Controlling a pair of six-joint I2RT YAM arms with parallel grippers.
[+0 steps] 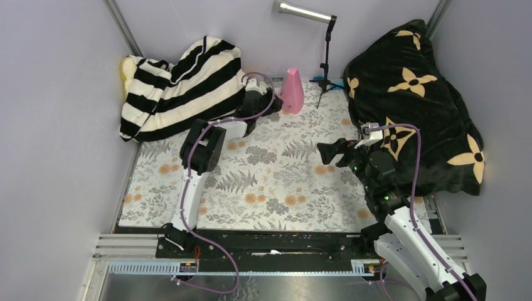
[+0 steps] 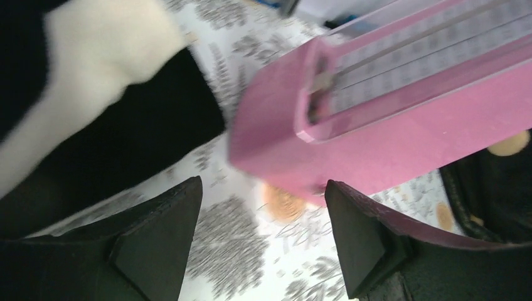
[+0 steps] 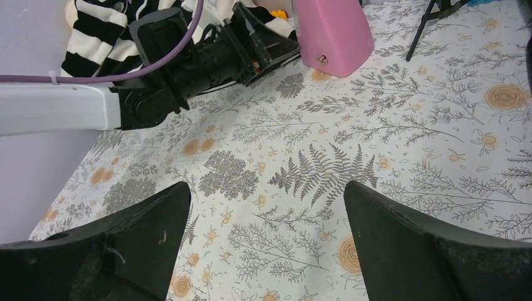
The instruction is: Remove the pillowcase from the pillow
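At the ten o'clock corner of the floral tablecloth (image 1: 276, 182), the striped pillowcase (image 1: 182, 88) is heaped against the wall. The pillow (image 1: 127, 70) is almost wholly hidden inside it, and only a yellow-edged corner is shown at the nine o'clock end.

At the cover's three o'clock edge the left gripper (image 1: 268, 100) is held with its jaws well parted and nothing between them. In the left wrist view bare cloth and, beyond it, part of the metronome are framed by the fingers (image 2: 157, 244), with the striped fabric at eleven o'clock, clear of both pads.

A pink metronome (image 1: 292, 91) stands at twelve o'clock, just beside that gripper. It could be struck and toppled if the arm were swung or closed carelessly. If pillow and cover were pinched together, the whole bundle would probably be dragged rather than stripped. Which end of the cover is open cannot be told.

Towards three o'clock the right gripper (image 1: 329, 152) is held fully spread and empty above the cloth, near the black flower-patterned blanket (image 1: 414, 100).

No lettering can be read. The metronome's scale is too blurred.
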